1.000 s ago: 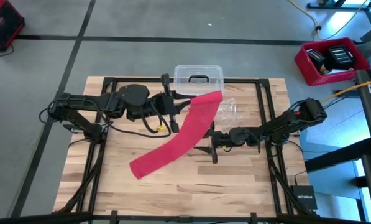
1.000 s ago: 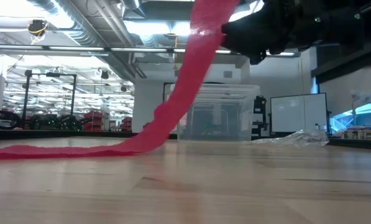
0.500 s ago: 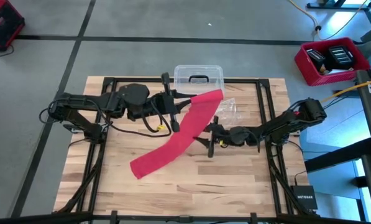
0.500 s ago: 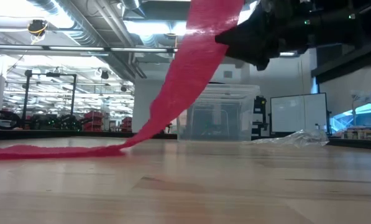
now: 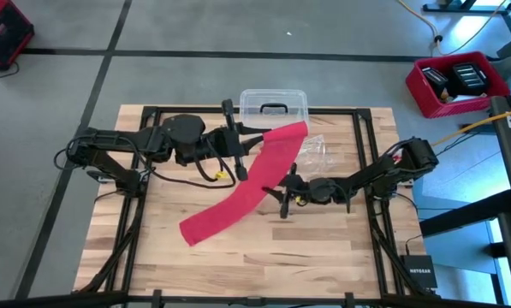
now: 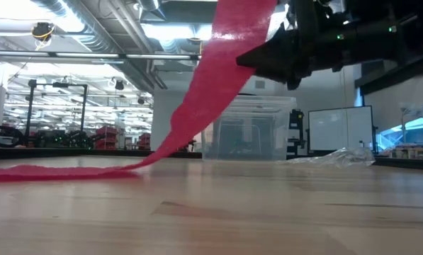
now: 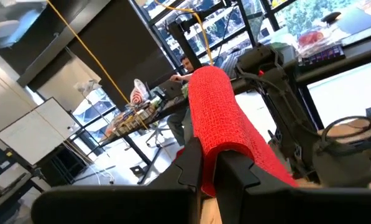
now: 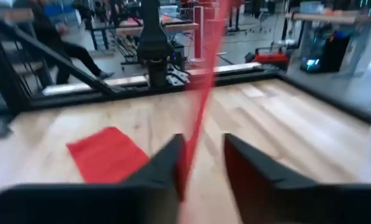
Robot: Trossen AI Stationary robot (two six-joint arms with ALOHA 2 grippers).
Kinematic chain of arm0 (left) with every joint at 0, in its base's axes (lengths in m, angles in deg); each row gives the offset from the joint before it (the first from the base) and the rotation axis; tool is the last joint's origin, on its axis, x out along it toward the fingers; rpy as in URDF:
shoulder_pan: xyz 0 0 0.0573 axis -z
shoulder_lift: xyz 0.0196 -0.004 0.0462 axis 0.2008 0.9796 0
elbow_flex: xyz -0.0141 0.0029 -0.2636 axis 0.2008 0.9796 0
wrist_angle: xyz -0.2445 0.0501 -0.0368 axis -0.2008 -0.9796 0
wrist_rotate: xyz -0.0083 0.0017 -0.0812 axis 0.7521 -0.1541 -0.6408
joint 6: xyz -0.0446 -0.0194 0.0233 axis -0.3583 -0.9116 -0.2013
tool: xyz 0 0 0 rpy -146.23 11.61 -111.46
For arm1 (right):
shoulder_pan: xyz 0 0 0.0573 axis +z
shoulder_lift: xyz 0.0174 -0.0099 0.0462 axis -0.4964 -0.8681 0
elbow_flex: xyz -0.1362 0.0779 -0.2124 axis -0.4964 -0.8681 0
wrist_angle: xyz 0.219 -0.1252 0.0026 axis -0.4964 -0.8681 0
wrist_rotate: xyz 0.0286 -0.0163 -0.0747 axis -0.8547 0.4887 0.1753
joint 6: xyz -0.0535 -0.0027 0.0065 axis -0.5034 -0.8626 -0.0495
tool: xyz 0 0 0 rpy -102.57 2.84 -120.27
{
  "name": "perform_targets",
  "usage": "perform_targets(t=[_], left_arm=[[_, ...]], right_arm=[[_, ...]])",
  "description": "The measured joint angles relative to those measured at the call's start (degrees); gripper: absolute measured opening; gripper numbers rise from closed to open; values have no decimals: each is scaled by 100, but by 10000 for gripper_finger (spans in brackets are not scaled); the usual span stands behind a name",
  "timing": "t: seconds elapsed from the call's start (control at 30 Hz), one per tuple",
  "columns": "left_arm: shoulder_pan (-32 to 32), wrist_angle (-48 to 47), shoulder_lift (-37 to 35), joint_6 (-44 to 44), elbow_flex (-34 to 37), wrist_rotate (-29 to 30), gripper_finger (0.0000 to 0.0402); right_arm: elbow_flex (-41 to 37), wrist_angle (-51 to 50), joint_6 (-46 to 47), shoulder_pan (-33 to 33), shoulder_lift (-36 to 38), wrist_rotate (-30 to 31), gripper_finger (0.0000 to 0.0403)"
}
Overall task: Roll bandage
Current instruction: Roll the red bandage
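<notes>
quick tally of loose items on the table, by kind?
bandage (red): 1
clear plastic box: 1
clear plastic wrapper: 1
Total: 3

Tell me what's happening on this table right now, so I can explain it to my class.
Two robot arms are working on a long red bandage. The left gripper is shut on one end and holds it up above the table, while the far end lies flat on the wood. The right gripper sits at the raised middle stretch with the strip's edge between its fingers. A small roll has formed at the held end. A clear plastic box and a crinkled wrapper sit behind.
</notes>
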Motion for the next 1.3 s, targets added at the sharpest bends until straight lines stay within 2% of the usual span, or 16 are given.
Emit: perform_targets(t=[0.07,0.1,0.2,0.3,0.43,0.53,0.7,0.83,0.97,1.1,1.3], left_arm=[[0,67,5,297,-71,56,17],[0,102,7,410,-146,138,17],[0,137,-3,664,-427,391,17],[0,103,-22,944,-714,577,17],[-29,94,-23,1144,-991,619,17],[-37,11,-33,1049,-1003,621,17],[-37,-660,-28,1001,-825,628,17],[-37,-1040,1,920,-653,889,17],[-28,-1125,7,790,-462,919,17],[37,-1181,13,856,-275,918,17],[76,-1299,65,845,-273,916,17]], right_arm=[[0,-166,-335,1,184,-10,24],[0,-313,-494,34,315,-30,14],[0,-966,-893,166,919,-95,21],[45,-1915,-1179,313,1730,-284,9],[460,-3315,-1032,376,2748,-1239,11],[767,-4094,-890,378,3164,-1652,8],[845,-4873,-512,378,3144,-1989,8],[828,-5579,63,378,2656,-2018,4],[837,-5630,651,376,2158,-2102,13],[835,-5748,1080,372,1964,-2121,48],[1377,-6685,1074,372,2415,-2121,127]])
